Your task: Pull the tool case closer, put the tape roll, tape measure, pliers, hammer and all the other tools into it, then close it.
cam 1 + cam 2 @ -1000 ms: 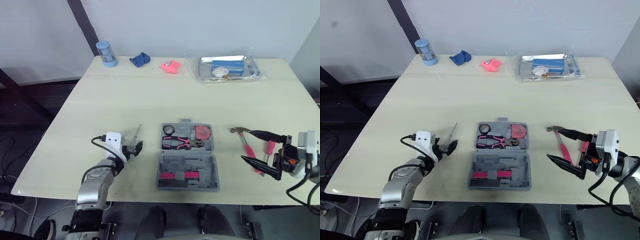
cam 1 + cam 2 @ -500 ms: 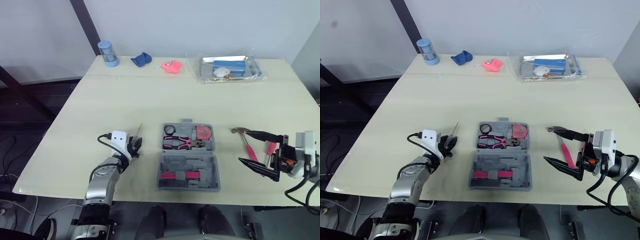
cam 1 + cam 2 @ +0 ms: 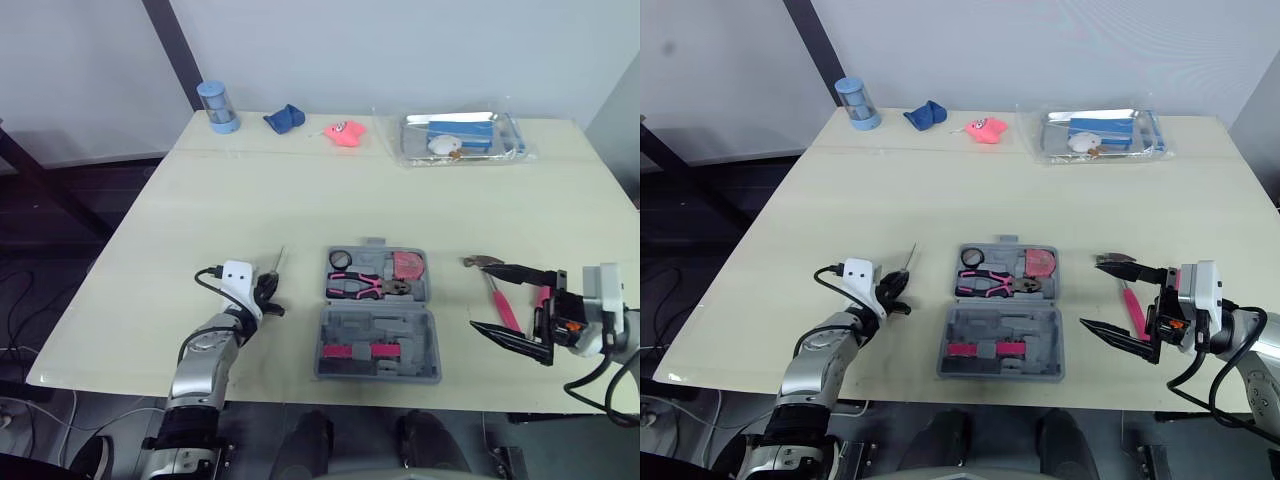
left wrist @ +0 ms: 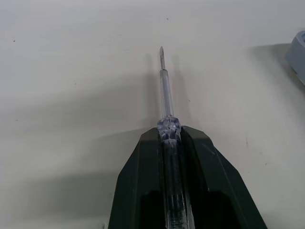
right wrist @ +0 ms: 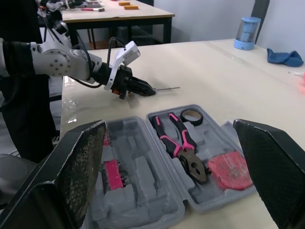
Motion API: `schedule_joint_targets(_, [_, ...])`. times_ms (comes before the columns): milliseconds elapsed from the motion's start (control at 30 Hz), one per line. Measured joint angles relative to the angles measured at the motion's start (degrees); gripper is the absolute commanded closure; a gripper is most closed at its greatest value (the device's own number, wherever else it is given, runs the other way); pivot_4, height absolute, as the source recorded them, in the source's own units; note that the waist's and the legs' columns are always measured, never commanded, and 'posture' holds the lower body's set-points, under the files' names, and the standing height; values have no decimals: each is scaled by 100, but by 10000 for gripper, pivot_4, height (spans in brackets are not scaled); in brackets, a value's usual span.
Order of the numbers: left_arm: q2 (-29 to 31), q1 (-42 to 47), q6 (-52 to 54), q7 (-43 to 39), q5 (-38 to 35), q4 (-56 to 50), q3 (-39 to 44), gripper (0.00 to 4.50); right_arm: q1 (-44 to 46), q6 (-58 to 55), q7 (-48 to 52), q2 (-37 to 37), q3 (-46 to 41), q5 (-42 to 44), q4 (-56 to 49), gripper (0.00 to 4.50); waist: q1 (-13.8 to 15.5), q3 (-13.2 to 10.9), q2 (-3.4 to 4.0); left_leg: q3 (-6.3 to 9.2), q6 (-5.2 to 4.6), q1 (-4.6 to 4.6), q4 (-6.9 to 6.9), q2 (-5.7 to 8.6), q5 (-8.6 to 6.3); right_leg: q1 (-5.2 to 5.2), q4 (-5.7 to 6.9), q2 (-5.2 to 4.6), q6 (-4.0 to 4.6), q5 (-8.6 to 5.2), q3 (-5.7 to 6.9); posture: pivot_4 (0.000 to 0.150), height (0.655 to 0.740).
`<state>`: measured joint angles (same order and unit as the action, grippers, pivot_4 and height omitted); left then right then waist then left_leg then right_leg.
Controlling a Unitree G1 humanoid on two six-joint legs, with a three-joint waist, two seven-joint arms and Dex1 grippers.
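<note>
The left gripper [image 3: 268, 297] clamps a clear screwdriver [image 4: 166, 100] just left of the open tool case [image 3: 377, 345]. The right gripper [image 3: 485, 296] gapes wide near the hammer [image 3: 479, 262] on the table [image 3: 300, 200].

Grey tool case [image 3: 400, 325], pink-and-black pliers [image 3: 365, 286], pink-handled hammer [image 3: 497, 295], clear screwdriver [image 4: 167, 109], blue canister [image 3: 213, 107], far left corner of the cream desk [image 3: 300, 190].

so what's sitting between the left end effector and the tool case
Nothing: the strip of table between the left end effector, shut on a screwdriver, and the open tool case is bare, as the left eye view shows.
</note>
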<state>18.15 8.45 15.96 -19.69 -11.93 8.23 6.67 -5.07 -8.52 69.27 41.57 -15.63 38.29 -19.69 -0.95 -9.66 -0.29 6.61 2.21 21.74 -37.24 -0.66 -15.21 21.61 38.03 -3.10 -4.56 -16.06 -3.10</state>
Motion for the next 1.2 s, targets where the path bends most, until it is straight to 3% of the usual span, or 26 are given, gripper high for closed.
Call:
schedule_joint_targets(433, [1173, -230, 891, -1209, -309, -1103, -12, 43517, 48, 225, 401, 26, 145, -132, 99, 0, 1, -1, 0, 2, 0, 1, 1, -1, 0, 0, -1, 0, 0, 0, 3, 1500, 7400])
schedule_joint_targets(567, [2197, -217, 1205, -2417, -578, -1803, -334, 43517, -139, 257, 407, 26, 141, -170, 103, 0, -5, -4, 1, -1, 0, 2, 4, -2, 0, 2, -3, 0, 1, -1, 2, 1500, 7400])
schedule_joint_targets(733, [2683, 244, 1497, -3401, -803, -2365, -902, 43517, -184, 303, 367, 0, 140, -238, 103, 0, -2, -4, 3, -1, 0, 2, 4, -2, 0, 0, -2, 1, 0, -1, 3, 1500, 7400])
schedule_joint_targets(967, [2659, 1171, 2026, -3938, -776, -2385, -1813, 43517, -298, 396, 246, -18, 108, -276, 93, 0, -8, -6, 1, -1, -1, 4, 1, -1, 0, 0, -3, 2, 0, -1, 3, 1500, 7400])
schedule_joint_targets(1200, [2338, 2204, 2072, -4383, -150, -1702, -3027, 43517, -345, 441, -7, -40, 106, -312, 40, 0, -48, -7, 0, 0, -1, 4, 1, -2, 0, 2, -1, 6, 0, -1, 1, 1500, 7400])
